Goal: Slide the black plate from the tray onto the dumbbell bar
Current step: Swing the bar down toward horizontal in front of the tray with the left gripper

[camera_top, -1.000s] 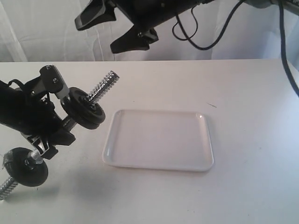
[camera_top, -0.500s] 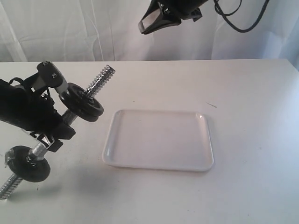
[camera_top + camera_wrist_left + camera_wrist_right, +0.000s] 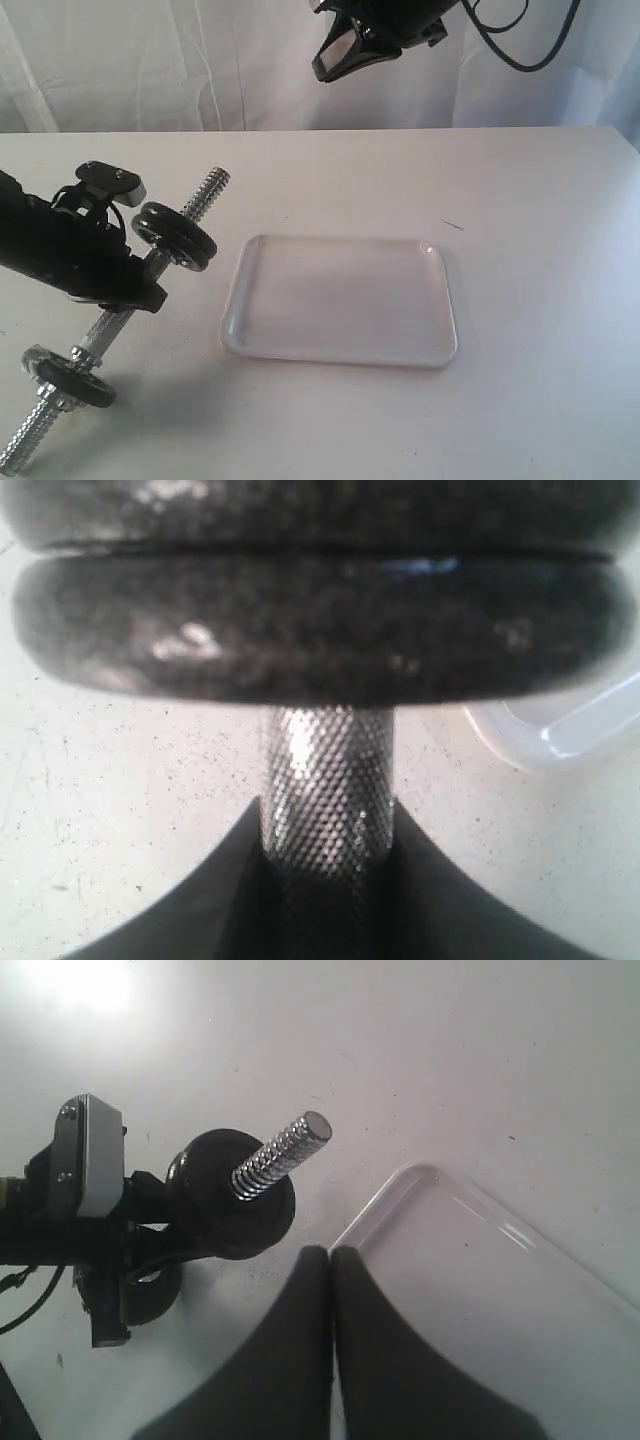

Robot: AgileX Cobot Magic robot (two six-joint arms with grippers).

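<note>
My left gripper [image 3: 128, 283] is shut on the knurled middle of the dumbbell bar [image 3: 103, 330], which slants from near the table's front left up to its threaded end [image 3: 212, 188]. The black plate [image 3: 175, 235] sits on the bar just beyond the gripper; in the left wrist view two discs [image 3: 320, 630] lie edge to edge above the knurled bar [image 3: 327, 770]. Another black disc [image 3: 72, 384] is on the low end. The white tray [image 3: 340, 295] has nothing in it. High over the table's back, my right gripper [image 3: 345, 50] is shut and holds nothing.
The right wrist view looks down on the threaded end [image 3: 280, 1155], the black plate [image 3: 225, 1210], the tray's corner [image 3: 480, 1290] and my right gripper [image 3: 331, 1255]. White table all around; a white curtain stands behind it.
The left arm has lowered and tilted the bar, dropping its near end toward the table. The right gripper has moved to the right and gone from open to shut.
</note>
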